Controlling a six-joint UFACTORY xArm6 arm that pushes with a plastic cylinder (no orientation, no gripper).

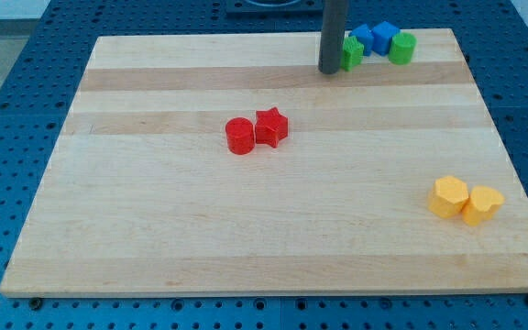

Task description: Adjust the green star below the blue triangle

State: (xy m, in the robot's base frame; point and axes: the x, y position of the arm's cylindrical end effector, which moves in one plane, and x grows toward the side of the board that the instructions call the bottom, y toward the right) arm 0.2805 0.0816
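A green star sits near the board's top right, partly hidden behind my rod. Just right of it and a little higher lie two blue blocks: one that may be the triangle, and a blue cube. A green cylinder stands at the right end of this cluster. My tip rests on the board touching the green star's left side, below and left of the blue blocks.
A red cylinder and a red star touch each other near the board's middle. Two yellow blocks sit together at the lower right. The wooden board lies on a blue perforated table.
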